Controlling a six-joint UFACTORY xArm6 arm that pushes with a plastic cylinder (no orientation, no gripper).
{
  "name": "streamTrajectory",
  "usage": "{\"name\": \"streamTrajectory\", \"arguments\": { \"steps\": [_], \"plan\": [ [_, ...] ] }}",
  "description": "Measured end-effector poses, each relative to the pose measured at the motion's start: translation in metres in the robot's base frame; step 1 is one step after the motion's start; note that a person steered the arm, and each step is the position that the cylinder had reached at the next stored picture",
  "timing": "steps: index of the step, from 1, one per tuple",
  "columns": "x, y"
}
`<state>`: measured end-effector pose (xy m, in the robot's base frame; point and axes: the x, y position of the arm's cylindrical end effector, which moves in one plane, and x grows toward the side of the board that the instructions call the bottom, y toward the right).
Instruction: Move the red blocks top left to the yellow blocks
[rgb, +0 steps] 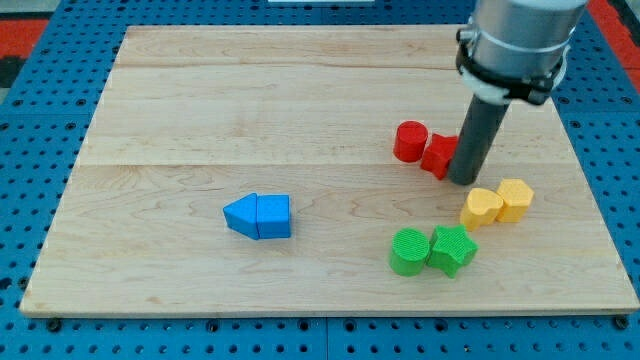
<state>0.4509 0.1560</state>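
A red cylinder and a second red block, partly hidden by the rod, sit touching at the board's right middle. Two yellow blocks lie below and to the right of them: a heart-like one and a hexagonal one, touching each other. My tip rests on the board against the right side of the second red block, just above and left of the yellow blocks.
A green cylinder and a green star-like block sit side by side below the yellow ones. Two blue blocks lie joined at the left middle. The wooden board rests on a blue pegboard.
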Motion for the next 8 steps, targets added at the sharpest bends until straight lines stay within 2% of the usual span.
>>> {"name": "streamTrajectory", "arguments": {
  "steps": [1, 4, 5, 7, 8],
  "plan": [
    [-0.05, -0.045],
    [-0.14, -0.064],
    [-0.154, -0.079],
    [-0.144, -0.087],
    [-0.153, -0.09]
  ]
}}
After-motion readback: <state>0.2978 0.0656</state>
